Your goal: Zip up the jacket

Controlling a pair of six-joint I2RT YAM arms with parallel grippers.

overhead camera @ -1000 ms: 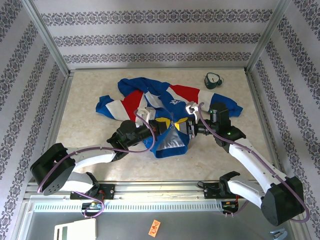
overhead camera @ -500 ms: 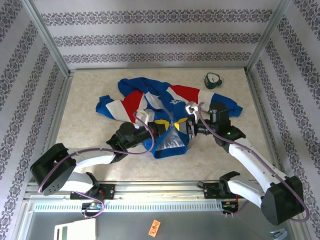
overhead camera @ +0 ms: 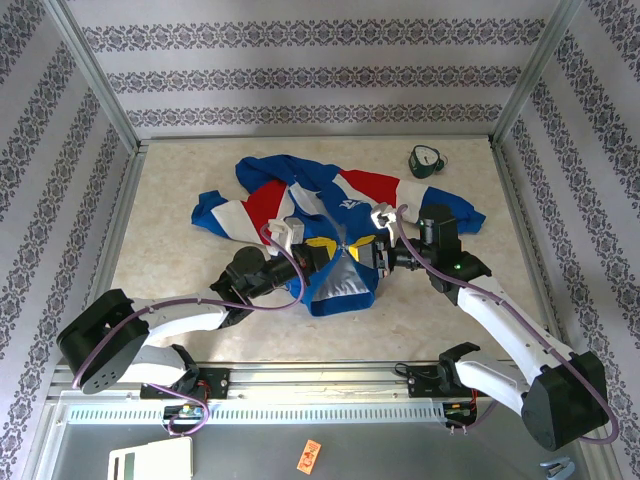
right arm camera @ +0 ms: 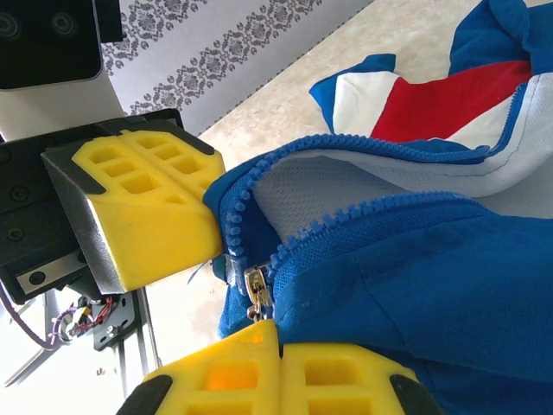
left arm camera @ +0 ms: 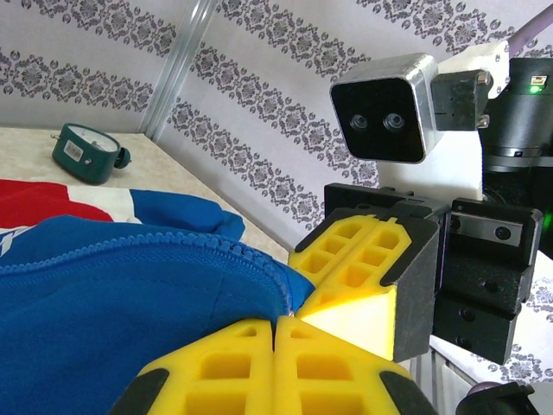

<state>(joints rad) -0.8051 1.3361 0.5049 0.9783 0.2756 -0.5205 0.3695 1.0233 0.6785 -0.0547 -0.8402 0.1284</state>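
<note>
The jacket (overhead camera: 290, 178) lies crumpled on the table, royal blue with red and white panels, its hem raised towards the arms. My left gripper (overhead camera: 328, 247) is shut on the hem edge, and blue fabric (left arm camera: 104, 294) with zipper teeth runs into its closed tips (left arm camera: 275, 324). My right gripper (overhead camera: 365, 245) faces it, a little apart. It is shut (right arm camera: 278, 341) on the other hem side (right arm camera: 432, 285), where the silver zipper slider (right arm camera: 257, 290) hangs at the fingertips. Above the slider the two rows of teeth spread apart over white mesh lining.
A small green dial gauge (overhead camera: 427, 160) sits at the back right of the beige table (overhead camera: 170, 250), also in the left wrist view (left arm camera: 86, 154). Patterned walls with metal posts enclose the table on three sides.
The left arm has shifted slightly, its gripper edging away from the right gripper with the hem still pinched. The right arm has not moved.
</note>
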